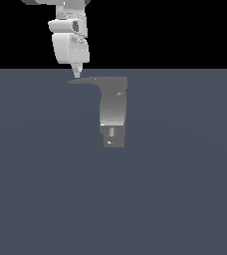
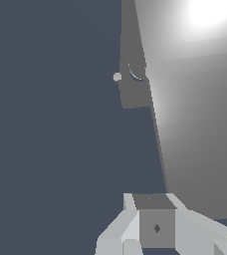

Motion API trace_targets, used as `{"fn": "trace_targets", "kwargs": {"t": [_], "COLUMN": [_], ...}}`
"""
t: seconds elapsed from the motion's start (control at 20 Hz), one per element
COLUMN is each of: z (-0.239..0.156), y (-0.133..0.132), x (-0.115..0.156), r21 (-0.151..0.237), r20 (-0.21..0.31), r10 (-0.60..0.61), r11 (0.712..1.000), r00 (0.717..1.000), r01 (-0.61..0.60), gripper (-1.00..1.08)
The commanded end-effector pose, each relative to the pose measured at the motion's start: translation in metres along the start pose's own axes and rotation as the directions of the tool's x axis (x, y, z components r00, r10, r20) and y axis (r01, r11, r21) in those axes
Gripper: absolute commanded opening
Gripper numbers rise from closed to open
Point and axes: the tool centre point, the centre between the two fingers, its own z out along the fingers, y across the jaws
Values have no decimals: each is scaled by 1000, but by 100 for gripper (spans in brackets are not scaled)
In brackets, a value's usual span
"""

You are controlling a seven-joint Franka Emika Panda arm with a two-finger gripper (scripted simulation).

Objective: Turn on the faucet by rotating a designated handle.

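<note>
Grey faucet (image 1: 112,112) stands upright on the flat slate floor (image 1: 185,199), its thin handle (image 1: 85,80) projecting toward the exterior view's left. White gripper (image 1: 76,74) hangs at the handle's tip; its jaws look closed together, gripping nothing

The exterior view stands far back and looks down at the faucet (image 1: 112,112) in the middle of the frame. The wrist view sits just behind the gripper (image 2: 153,201), very close to the faucet. Both views show the faucet.
</note>
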Motion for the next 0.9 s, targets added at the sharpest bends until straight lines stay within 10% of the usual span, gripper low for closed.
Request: {"fn": "trace_targets", "kwargs": {"t": [0.0,0.85], "z": [16,14], "y": [11,61], "x": [7,4], "r21": [-29,-29], "r20": [-10,-10], "r10": [8,8], "r11": [1000,1000], "r00": [1000,1000], "r01": [-8,-8], "gripper": [-100,-100]}}
